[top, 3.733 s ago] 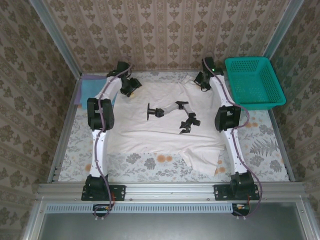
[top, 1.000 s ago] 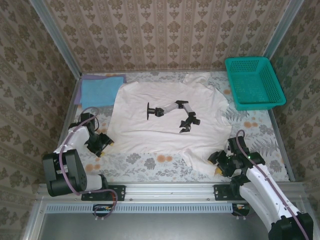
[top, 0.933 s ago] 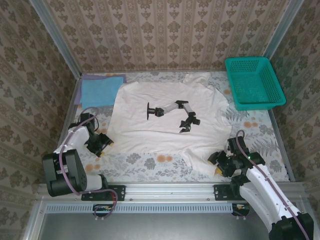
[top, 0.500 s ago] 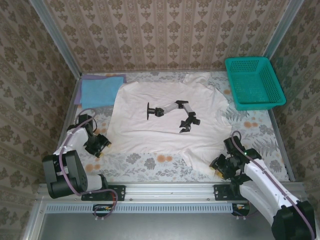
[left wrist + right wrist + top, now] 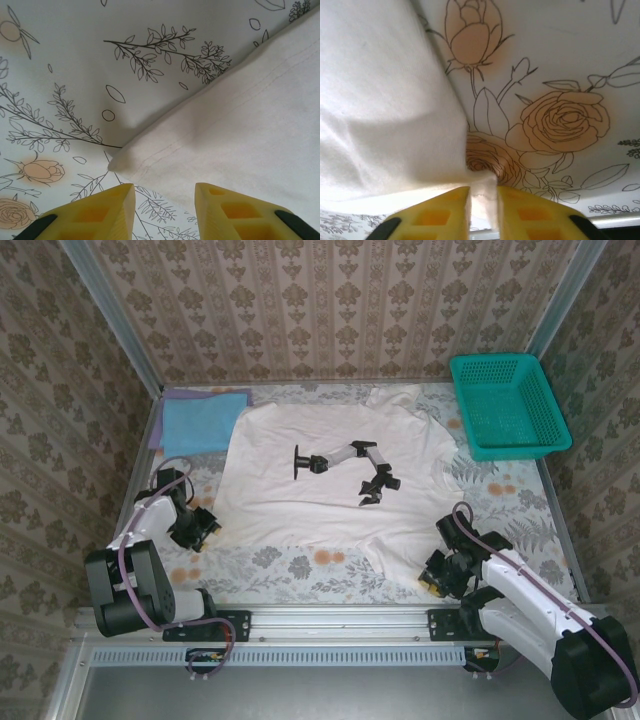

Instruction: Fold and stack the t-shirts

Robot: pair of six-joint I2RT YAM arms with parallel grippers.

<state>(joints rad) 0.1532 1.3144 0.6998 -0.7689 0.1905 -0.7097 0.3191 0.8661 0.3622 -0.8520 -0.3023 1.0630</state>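
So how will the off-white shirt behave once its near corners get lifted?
Probably floppy: the off-white shirt lies flat with soft wrinkles, and its edge bunches between the right fingers. It would likely sag between the lifted corners. Probably light too, since the hem by the left fingers looks thin.

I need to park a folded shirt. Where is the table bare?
Bare: between off-white shirt, basket and right rail; also along the near rail below the hem. Crowded: hem corners, at the left gripper and right gripper.

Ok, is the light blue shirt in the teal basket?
No, the light blue shirt lies flat at far left, well away from the basket.
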